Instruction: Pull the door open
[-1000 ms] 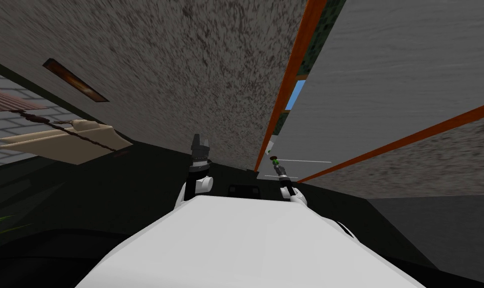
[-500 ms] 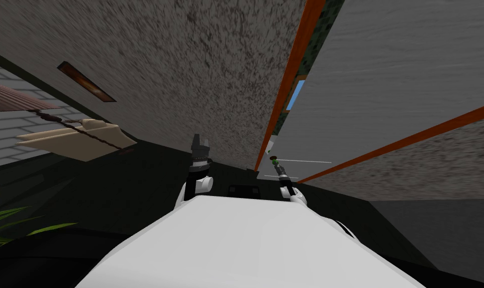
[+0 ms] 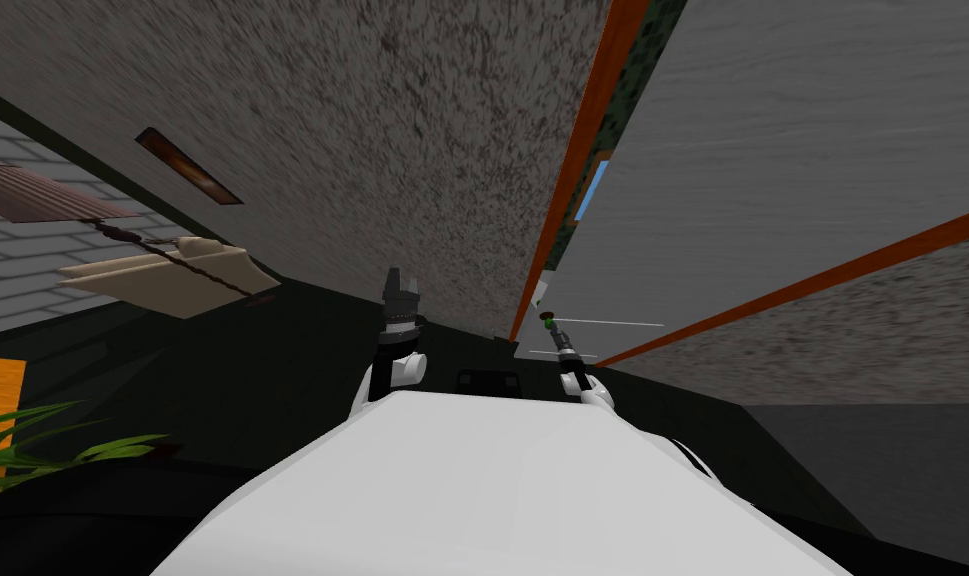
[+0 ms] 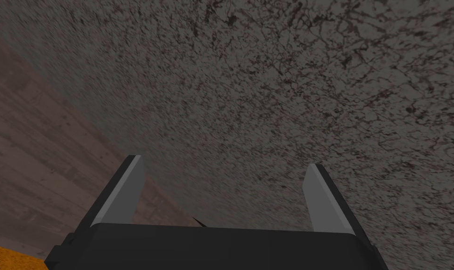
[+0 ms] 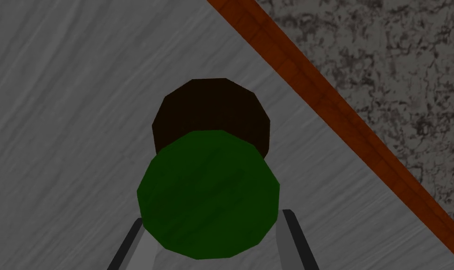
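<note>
**Editor:** Where is the door, and what has hold of it?

**Stringer:** The grey door point(image 5: 71, 117) stands ahead on the robot's right, set in an orange-brown frame point(image 5: 343, 122). The right gripper point(image 5: 212, 216) is clamped on the green knob point(image 5: 208, 201), one thin finger pressed to each side of it. The knob juts from a dark round base point(image 5: 212, 108) on the door's face, near the edge that runs along the frame.

**Editor:** Is the door shut?

**Stringer:** From the head view, a narrow gap shows between the door's edge and the frame, with a blue patch point(image 3: 593, 190) in it.

**Editor:** And the other arm?

**Stringer:** The left gripper point(image 4: 224, 163) is raised beside the chest, well apart from the door. It faces a speckled grey wall point(image 4: 268, 84). Its fingers point(image 4: 122, 187) stand wide apart with nothing between them.
</note>
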`<state>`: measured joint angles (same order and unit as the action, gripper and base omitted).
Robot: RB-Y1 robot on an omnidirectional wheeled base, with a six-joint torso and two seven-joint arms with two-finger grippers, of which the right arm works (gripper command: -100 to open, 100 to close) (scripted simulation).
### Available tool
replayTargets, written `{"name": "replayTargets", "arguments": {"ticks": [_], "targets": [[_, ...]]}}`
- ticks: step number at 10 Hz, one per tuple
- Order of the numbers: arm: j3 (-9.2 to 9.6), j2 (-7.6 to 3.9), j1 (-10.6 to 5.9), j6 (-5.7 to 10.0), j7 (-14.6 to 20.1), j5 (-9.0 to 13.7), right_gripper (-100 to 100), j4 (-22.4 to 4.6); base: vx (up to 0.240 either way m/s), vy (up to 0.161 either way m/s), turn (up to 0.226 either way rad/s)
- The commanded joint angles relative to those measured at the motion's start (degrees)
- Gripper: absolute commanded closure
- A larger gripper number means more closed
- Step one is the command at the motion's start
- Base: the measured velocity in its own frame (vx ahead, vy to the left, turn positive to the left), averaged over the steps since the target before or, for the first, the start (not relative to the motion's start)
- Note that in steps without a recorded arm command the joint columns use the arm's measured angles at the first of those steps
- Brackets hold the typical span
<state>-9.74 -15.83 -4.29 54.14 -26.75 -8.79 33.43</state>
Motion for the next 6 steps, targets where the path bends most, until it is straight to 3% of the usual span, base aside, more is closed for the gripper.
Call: {"name": "replayTargets", "arguments": {"ticks": [1,6], "targets": [[0.83,0.62,-0.2,0.06,1.69,0.12,100,-0.58,-0.024,-0.015,0.022],[2.24,0.38,-0.45,-0.14,8.7,2.68,100,-0.76,-0.028,-0.015,0.035]]}}
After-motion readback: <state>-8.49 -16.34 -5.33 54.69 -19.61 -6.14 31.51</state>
